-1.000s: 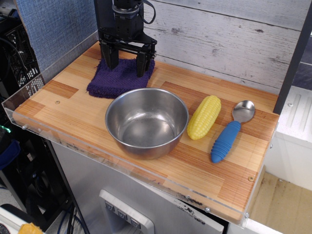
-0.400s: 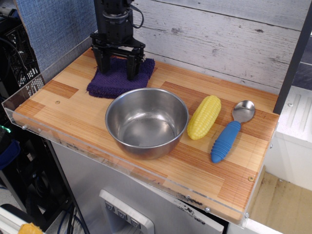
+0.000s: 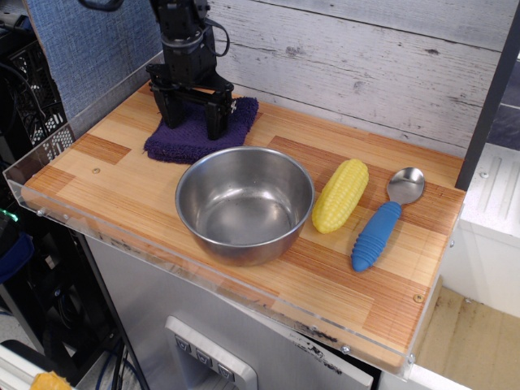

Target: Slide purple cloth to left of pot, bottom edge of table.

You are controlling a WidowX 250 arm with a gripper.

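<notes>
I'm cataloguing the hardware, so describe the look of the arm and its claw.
The black claw has two thick, straight, matte fingers under a boxy black housing. Above it rises a dark cylindrical wrist, with a thin black cable looping at its side. No markings are legible.

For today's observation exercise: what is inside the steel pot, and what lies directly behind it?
The pot holds nothing visible; its bare shiny bottom shows. Behind it lies the purple cloth, with the open end effector over it. The cloth's middle is hidden by the end effector.
</notes>
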